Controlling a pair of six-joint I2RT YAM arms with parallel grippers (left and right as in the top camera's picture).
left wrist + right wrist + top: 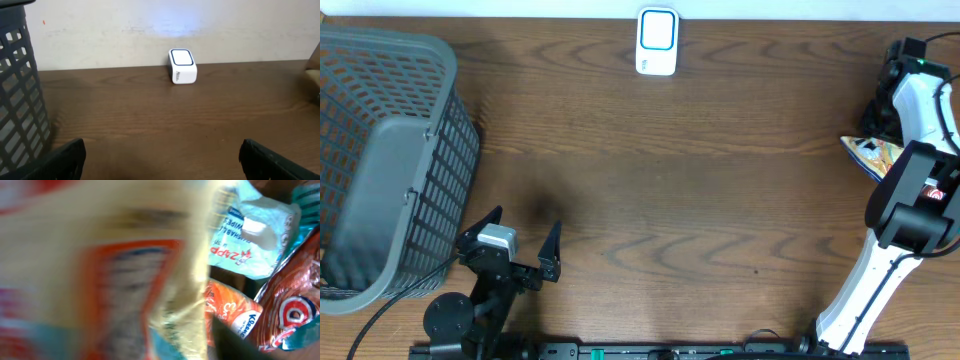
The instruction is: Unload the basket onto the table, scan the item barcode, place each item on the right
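Observation:
The white barcode scanner with its blue-rimmed face stands at the table's far edge, also seen ahead in the left wrist view. A colourful packet pokes out from under my right arm at the right edge. In the right wrist view this packet fills the left side as a blur, very close to the camera. Of my right gripper only one of the dark fingers shows, beside the packet; its grip is unclear. My left gripper hovers open and empty near the front left.
A grey plastic basket stands at the left, close to my left gripper. Below the right wrist lie a pale blue wipes pack, an orange Kleenex pack and a red packet. The white right arm stands at the right edge.

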